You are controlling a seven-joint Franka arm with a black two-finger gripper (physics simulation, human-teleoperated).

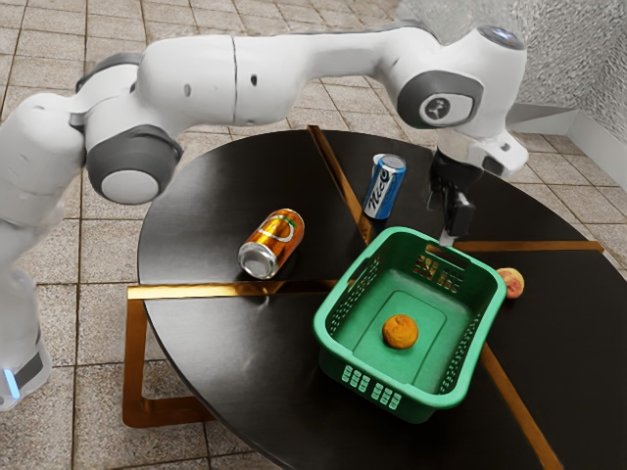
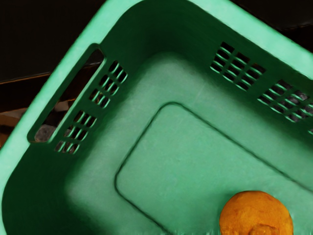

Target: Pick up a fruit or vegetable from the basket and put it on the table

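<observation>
Exterior view: green basket (image 1: 436,352) holds one round, mottled orange fruit (image 1: 400,332) (if hand (image 1: 448,237) is spread, I cannot tell).

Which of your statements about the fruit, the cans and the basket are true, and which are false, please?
1. The orange is inside the basket. True.
2. The blue can is lying on its side. False: the blue can stands upright; the gold can lies on its side.
3. The reddish fruit is outside the basket. True.
4. The hand is holding the orange. False: the orange rests on the basket's floor, apart from the hand.
</observation>
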